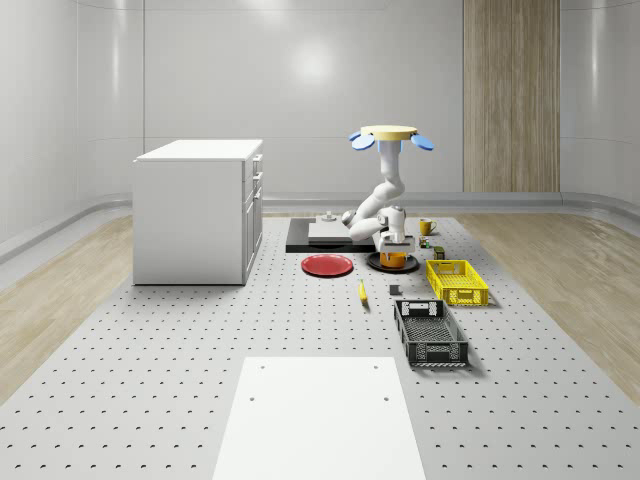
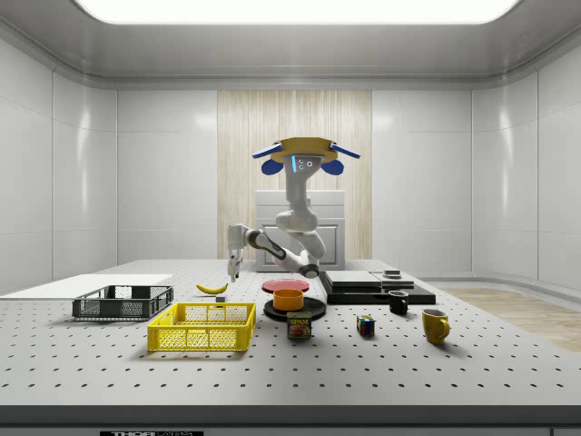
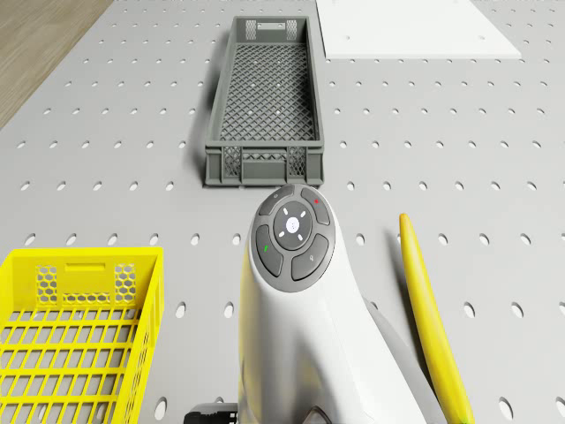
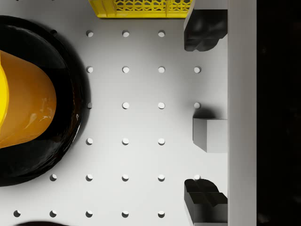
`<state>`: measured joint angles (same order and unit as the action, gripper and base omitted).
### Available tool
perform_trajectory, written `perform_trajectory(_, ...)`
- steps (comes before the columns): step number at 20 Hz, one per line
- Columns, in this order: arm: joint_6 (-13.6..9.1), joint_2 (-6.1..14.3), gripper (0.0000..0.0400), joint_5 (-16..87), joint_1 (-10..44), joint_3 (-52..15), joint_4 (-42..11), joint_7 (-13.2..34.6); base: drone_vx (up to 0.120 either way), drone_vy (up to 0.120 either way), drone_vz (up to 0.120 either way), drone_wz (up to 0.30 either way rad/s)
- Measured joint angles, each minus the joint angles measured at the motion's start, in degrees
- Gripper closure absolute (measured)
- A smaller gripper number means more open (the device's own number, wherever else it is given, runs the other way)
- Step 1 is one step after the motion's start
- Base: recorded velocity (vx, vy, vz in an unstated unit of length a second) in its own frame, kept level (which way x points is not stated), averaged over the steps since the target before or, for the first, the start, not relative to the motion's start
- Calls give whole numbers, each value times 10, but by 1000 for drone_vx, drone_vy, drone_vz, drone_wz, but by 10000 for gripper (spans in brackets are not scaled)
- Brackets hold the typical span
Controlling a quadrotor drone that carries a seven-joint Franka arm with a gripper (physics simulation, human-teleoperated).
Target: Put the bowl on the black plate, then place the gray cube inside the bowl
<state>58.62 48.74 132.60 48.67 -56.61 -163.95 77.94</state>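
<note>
Perforated grey tabletop lies beneath the hovering robot arm, whose gripper, fingers spread wide, straddles the small gray cube just beside the orange bowl sitting on the black plate.

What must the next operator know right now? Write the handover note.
Gripper: open, above the small gray cube, fingers lined up on either side of it.
Cube lies on the perforated white table, beside the round black plate.
Drone hovers over this part of the table.
Done: the orange bowl sits on the plate.
Left: descend, grip the cube, lift it and set it in the bowl.
</note>
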Motion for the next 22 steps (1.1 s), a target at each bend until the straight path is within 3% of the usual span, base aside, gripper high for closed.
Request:
perform_trajectory(6, 14, 15, 0, -16, 14, -14, 2, 12, 120, -93, 0, 0)
perform_trajectory(13, 30, 34, 0, -33, 30, -28, 5, 25, 97, 0, 0, 0)
perform_trajectory(22, 103, 88, 0, -13, 39, 5, 27, 30, 0, 0, 0, 0)
